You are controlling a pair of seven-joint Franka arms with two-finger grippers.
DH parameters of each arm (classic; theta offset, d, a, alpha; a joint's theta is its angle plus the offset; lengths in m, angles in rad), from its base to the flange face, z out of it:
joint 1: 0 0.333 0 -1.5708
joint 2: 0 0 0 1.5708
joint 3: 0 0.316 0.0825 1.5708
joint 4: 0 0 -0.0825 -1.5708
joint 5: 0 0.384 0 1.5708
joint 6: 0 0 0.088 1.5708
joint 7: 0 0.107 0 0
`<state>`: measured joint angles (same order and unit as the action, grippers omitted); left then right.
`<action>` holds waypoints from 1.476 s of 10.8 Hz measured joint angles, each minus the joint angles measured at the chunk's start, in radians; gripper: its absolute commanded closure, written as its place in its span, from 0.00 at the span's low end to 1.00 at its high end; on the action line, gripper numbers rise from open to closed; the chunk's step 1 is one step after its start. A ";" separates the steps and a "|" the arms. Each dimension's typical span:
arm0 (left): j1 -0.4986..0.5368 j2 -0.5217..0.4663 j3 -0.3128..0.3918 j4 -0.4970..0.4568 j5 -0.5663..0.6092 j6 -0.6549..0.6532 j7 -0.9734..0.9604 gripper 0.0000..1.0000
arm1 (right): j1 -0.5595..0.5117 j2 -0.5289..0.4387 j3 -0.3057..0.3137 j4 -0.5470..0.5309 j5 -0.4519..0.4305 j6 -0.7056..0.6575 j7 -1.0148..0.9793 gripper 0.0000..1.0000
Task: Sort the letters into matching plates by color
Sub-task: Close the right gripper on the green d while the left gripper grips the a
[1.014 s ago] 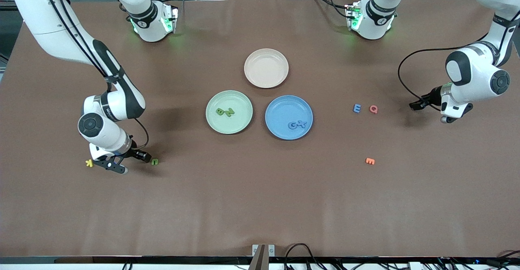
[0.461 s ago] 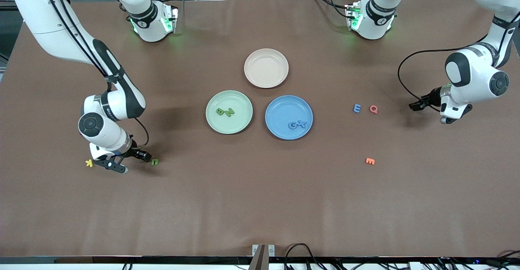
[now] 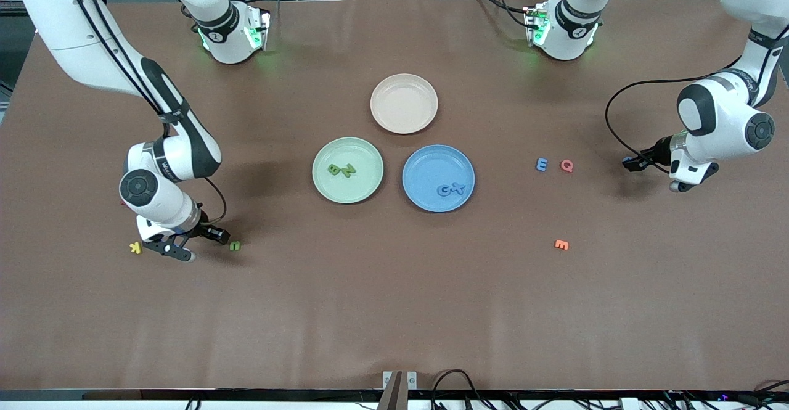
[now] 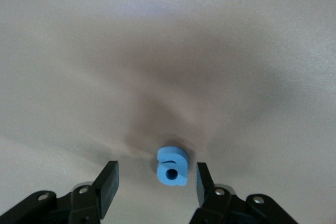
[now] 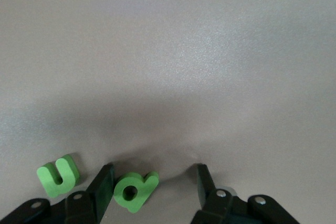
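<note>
In the left wrist view a blue letter (image 4: 172,166) lies on the table between the fingers of my open left gripper (image 4: 156,169), with a gap on each side. That gripper (image 3: 632,163) is low at the left arm's end of the table. My right gripper (image 5: 155,170) is open around a green letter P (image 5: 134,190), which rests against one finger. A green U (image 5: 58,176) lies just outside the fingers, beside the right gripper (image 3: 198,245). The green plate (image 3: 360,191) holds B (image 3: 335,169) and N (image 3: 348,170). The blue plate (image 3: 428,164) holds G (image 3: 443,190) and X (image 3: 456,187). A blue E (image 3: 542,164) lies loose.
A beige-pink plate (image 3: 404,103) stands farther from the front camera than the other two plates. A pink Q (image 3: 566,165) lies beside the blue E, an orange E (image 3: 561,245) nearer the camera. A yellow K (image 3: 135,247) lies by the right gripper.
The left arm's wrist has shifted slightly toward its end of the table. The right arm has barely moved. No letter has changed place.
</note>
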<state>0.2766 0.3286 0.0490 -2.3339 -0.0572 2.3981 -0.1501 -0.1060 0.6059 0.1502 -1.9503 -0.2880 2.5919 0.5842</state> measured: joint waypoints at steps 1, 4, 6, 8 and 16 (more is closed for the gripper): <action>0.003 0.000 0.004 0.001 -0.028 0.000 0.024 0.32 | 0.000 -0.001 0.002 0.000 0.000 0.001 0.000 0.46; 0.005 0.000 0.006 0.000 -0.094 0.000 0.072 0.32 | 0.000 -0.004 0.003 -0.001 0.000 0.001 0.000 0.51; 0.005 0.000 0.006 -0.003 -0.098 0.000 0.072 0.32 | -0.001 -0.005 0.004 -0.001 0.000 0.001 -0.001 0.61; 0.005 0.002 0.006 -0.005 -0.109 0.000 0.073 0.35 | -0.001 -0.006 0.005 -0.001 0.000 0.002 -0.001 0.72; 0.001 0.009 0.005 -0.006 -0.129 0.000 0.079 0.56 | -0.003 -0.007 0.005 -0.001 0.000 0.002 -0.004 0.76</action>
<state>0.2776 0.3375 0.0540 -2.3402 -0.1862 2.3980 -0.0713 -0.1090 0.5985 0.1549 -1.9514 -0.2885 2.5940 0.5806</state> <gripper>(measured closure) 0.511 0.648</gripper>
